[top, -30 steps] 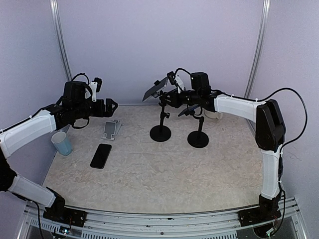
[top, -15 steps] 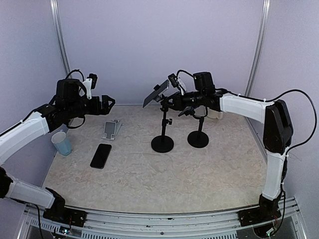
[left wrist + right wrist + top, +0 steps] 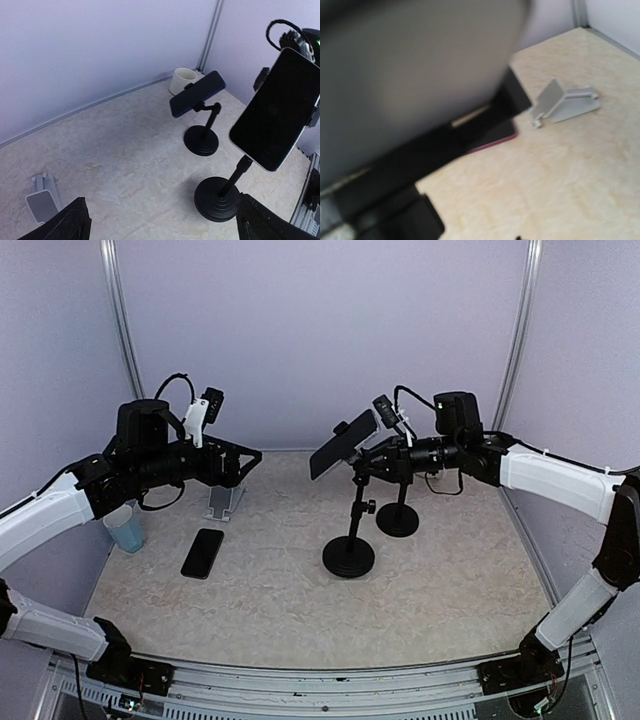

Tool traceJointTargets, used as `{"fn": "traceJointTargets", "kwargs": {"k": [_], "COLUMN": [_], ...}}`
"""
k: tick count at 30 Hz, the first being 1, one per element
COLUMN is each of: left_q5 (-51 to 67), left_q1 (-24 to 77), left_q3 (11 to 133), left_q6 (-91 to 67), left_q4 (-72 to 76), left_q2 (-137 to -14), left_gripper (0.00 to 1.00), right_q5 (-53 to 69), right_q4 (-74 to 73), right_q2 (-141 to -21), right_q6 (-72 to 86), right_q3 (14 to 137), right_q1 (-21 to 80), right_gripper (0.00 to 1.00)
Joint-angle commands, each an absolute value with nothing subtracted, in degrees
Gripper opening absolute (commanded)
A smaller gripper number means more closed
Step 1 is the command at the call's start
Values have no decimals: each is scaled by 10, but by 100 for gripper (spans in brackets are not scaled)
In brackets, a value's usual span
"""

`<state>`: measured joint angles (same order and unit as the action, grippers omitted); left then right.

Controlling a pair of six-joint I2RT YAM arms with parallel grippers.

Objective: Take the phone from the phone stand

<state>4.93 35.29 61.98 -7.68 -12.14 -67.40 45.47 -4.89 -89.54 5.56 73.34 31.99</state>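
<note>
A black phone (image 3: pixel 341 444) sits tilted in the clamp of a black phone stand (image 3: pixel 349 556) near the table's middle. In the left wrist view the phone (image 3: pixel 274 107) is at the right, above the stand's round base (image 3: pixel 218 198). My right gripper (image 3: pixel 384 457) is behind the phone, shut on the stand's head. The blurred back of the phone (image 3: pixel 410 75) fills the upper left of the right wrist view. My left gripper (image 3: pixel 246 455) is open and empty in the air, left of the phone. Its dark fingertips (image 3: pixel 74 222) frame bare table.
A second black stand (image 3: pixel 398 519) behind holds a dark blue phone (image 3: pixel 196 93). A white cup (image 3: pixel 184 80) stands at the back right. A loose black phone (image 3: pixel 203 552), a grey folding stand (image 3: pixel 225 499) and a blue cup (image 3: pixel 125 529) are at the left.
My right gripper has carried the stand with the phone forward and to the right. My left gripper has moved right, toward the phone, still open.
</note>
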Motion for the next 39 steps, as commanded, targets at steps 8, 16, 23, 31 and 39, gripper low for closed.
{"fn": "traceJointTargets", "kwargs": {"k": [8,16,23,31,39], "left_q5": [123,138,132,140,142], "left_q1": [507,543,569,578,595], "left_q3": [597,596,639,671,690], "left_q6": [4,13,34,41,50], "left_q4": [-103,-69,-86,-84,-88], "left_q2": [-671,-703,-758,-808,-844], "left_gripper": [99,99,99,99,99], "right_q5": [575,624,633,633,636], "right_q4": [-5,-32,-70,-94,-106], "right_q2": [-823,-835,-854,-868,-881], "right_q6": [-46,-120,-154,-171,-176], "right_q3": [650,662,685,698,714], "right_q1": [326,336,342,352,354], "right_gripper": [0,0,0,0,0]}}
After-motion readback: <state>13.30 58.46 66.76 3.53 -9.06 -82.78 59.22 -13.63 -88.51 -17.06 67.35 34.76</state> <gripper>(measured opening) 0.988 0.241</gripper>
